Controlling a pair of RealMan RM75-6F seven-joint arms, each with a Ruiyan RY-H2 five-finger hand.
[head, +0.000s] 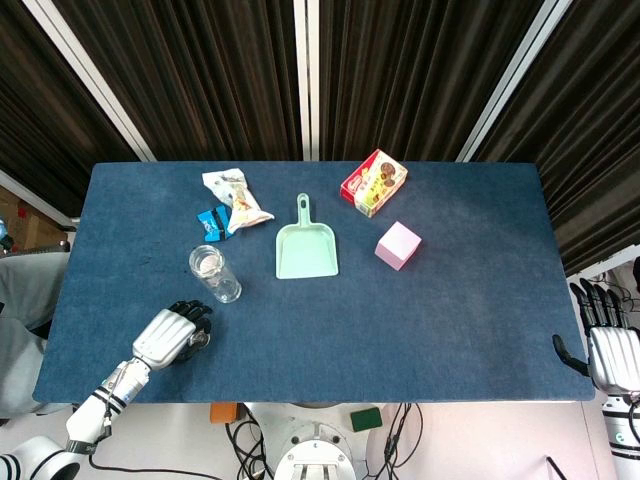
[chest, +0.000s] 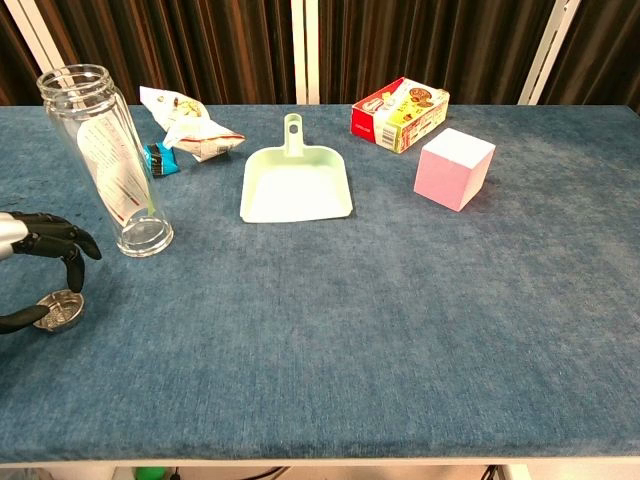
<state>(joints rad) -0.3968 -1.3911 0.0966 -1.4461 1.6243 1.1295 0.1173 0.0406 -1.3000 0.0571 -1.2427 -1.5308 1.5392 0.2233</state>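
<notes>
Left hand (chest: 40, 275) pinches small round metal lid (chest: 57, 309) at bench (head: 450, 300) level, at 7 o'clock of open clear glass jar (chest: 108, 160); judged step: capping, next needs lift and alignment over the mouth; right hand (head: 610, 350) released, off bench edge.

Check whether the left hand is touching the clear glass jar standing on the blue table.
Apart. The chest view shows blue cloth between the left hand and the clear glass jar.

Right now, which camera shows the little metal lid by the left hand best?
The chest view: the lid lies in plain sight between the left hand's fingers. In the head view the hand hides part of it.
</notes>
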